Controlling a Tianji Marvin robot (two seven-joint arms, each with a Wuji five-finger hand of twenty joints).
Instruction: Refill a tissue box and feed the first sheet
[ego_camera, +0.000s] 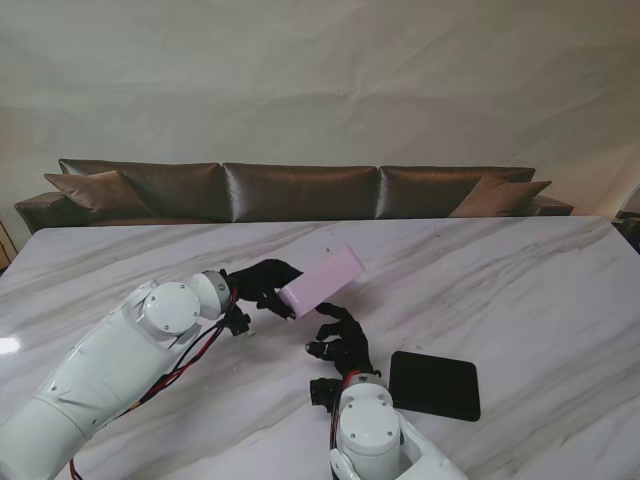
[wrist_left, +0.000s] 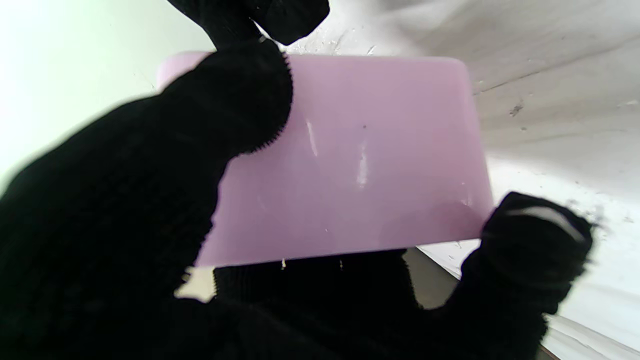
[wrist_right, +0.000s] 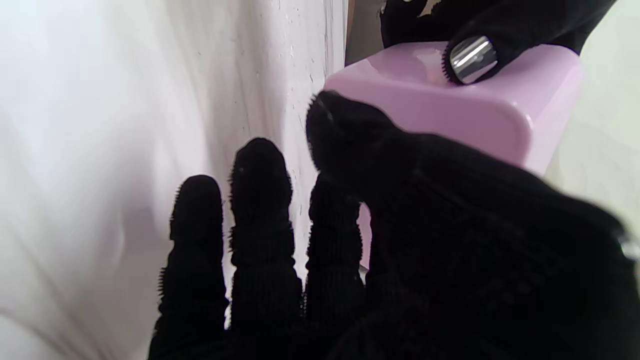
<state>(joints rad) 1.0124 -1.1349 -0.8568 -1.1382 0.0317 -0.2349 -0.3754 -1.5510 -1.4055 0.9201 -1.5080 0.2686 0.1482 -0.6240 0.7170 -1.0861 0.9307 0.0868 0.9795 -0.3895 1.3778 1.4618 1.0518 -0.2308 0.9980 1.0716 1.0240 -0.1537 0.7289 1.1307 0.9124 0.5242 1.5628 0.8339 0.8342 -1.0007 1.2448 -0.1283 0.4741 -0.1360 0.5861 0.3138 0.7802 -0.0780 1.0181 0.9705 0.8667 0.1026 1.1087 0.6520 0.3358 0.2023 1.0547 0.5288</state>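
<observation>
A plain pink tissue box (ego_camera: 325, 278) is held off the marble table, tilted with its far end higher. My left hand (ego_camera: 262, 283) is shut on its near left end; in the left wrist view the black-gloved fingers (wrist_left: 150, 200) wrap around the pink box (wrist_left: 360, 165). My right hand (ego_camera: 340, 345) sits just nearer to me than the box, fingers apart, holding nothing. In the right wrist view its thumb (wrist_right: 350, 130) lies close against a corner of the box (wrist_right: 500, 115); whether it touches I cannot tell. No tissues show in any view.
A flat black rectangular panel (ego_camera: 434, 385) lies on the table to the right of my right arm. The white marble table (ego_camera: 520, 290) stretches to the right and far side. A dark leather sofa (ego_camera: 300, 190) stands beyond the far edge.
</observation>
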